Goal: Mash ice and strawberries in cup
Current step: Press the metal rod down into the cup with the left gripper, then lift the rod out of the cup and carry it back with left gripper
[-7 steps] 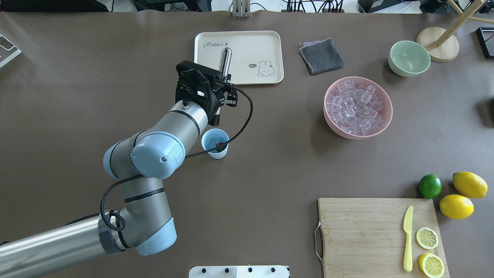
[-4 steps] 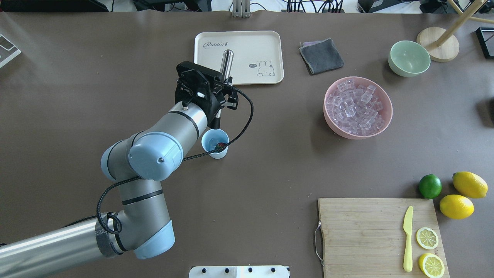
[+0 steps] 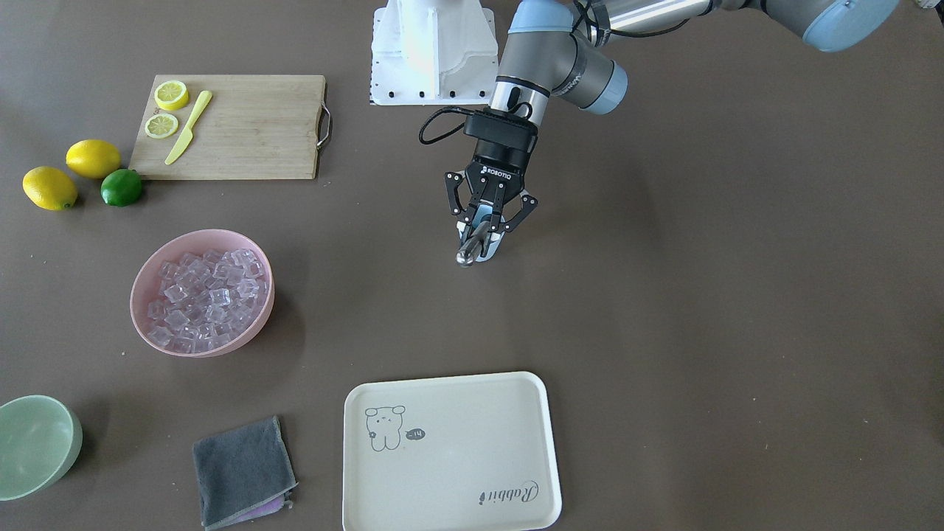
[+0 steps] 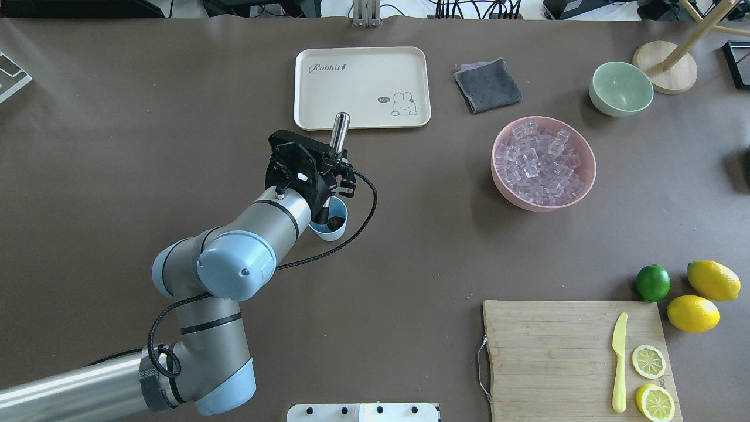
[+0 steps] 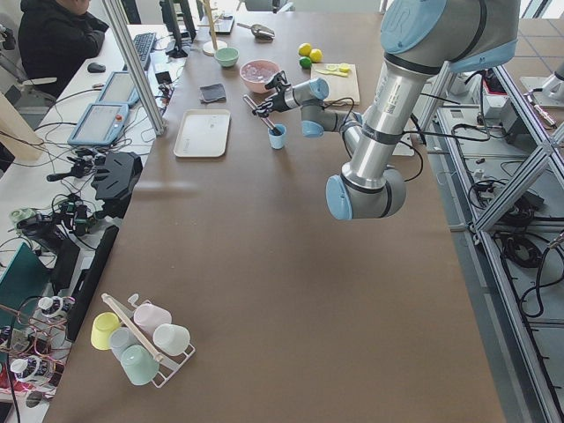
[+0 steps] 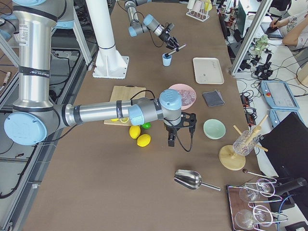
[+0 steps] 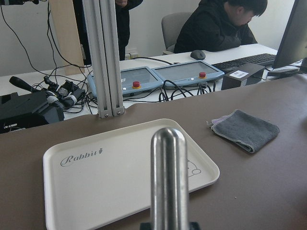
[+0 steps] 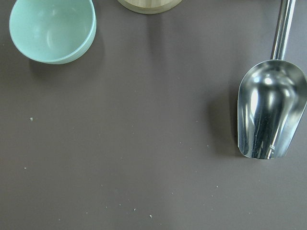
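The left gripper (image 3: 487,230) has its jaws drawn narrow onto the shaft of a metal muddler (image 4: 338,128), clamped a little above the tool's lower half. The muddler is tilted, its rounded top leaning toward 12 o'clock in the overhead view, and its lower end reaches down into the cup (image 4: 335,227). The cup stands upright on the table right below the jaws. From overhead the gripper hides the cup's 9 to 12 o'clock rim. The strawberry (image 4: 334,221) lies inside the cup, in the part of the mouth that shows, at about 6 o'clock from the jaws and just beside the muddler's lower end. Whether the two touch cannot be told.

The ice (image 4: 542,161) is heaped in a pink bowl (image 4: 583,187) well apart from the cup, at about 2 o'clock from it overhead. I cannot tell if any ice is in the cup. A tray (image 4: 363,58) lies at 12 o'clock from the cup.

The right gripper (image 6: 180,129) hangs over the table near a green bowl (image 6: 214,129). Its jaws stand wide open. Its wrist view shows that bowl at 10 o'clock and a scoop (image 8: 271,115) at 3 o'clock
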